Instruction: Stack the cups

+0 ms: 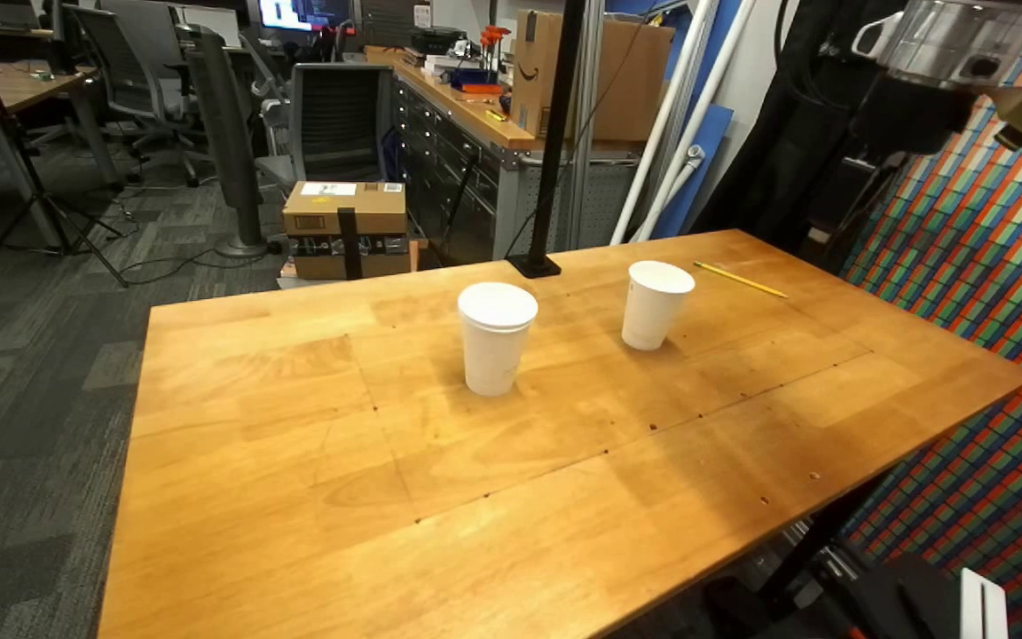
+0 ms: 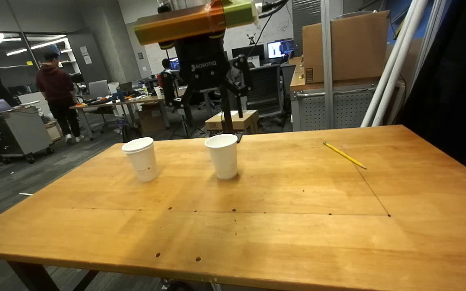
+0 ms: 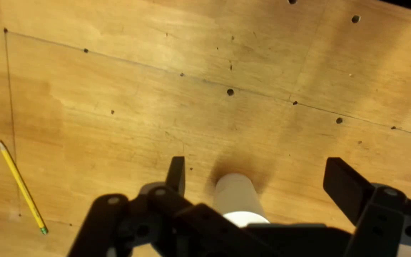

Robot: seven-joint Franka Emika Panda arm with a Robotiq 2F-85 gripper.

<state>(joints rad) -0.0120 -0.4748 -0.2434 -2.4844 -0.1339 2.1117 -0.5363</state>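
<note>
Two white paper cups stand upright and apart on the wooden table. The cup nearer the pencil shows in both exterior views. The cup farther from the pencil has a second line just under its rim. My gripper is open and empty, high above the table. In the wrist view the gripper has its fingers wide apart, with the cup nearer the pencil lower down between them; its top is partly hidden by the gripper. A pale sliver shows at the lower right corner.
The wooden table has drawn lines and small holes. A yellow pencil lies on it, beyond the cups. A black post stands at the table's edge. Cardboard boxes and chairs stand beyond the table.
</note>
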